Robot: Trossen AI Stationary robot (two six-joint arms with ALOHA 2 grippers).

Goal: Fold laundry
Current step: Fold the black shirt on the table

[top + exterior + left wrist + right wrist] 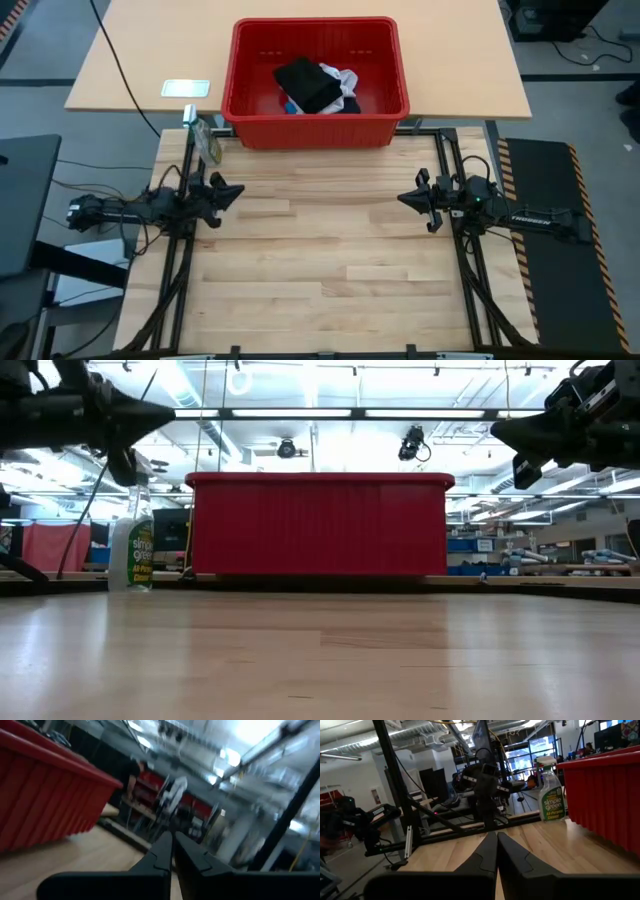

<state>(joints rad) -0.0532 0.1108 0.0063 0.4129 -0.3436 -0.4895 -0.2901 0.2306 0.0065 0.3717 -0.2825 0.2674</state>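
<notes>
The table is big and made of light wood. At its far edge sits a red basket. All the laundry is inside it — none is out on the table.

In the basket, a black shirt lies on top, bunched up. A white garment peeks out just beside it, touching it. A small blue piece shows at the shirt's edge, mostly hidden under it.

The left arm reaches in from the left side of the table. The right arm reaches in from the right side. Both are held up above the wood, well apart from each other and from the basket.

The left gripper has its two fingers pressed together, and it holds nothing. The right gripper is the same — its fingers meet at the tips, with nothing between them.

A spray bottle stands near the basket's left corner, by the left arm. In the left wrist view a person stands far off in the room, too blurry to tell more.
</notes>
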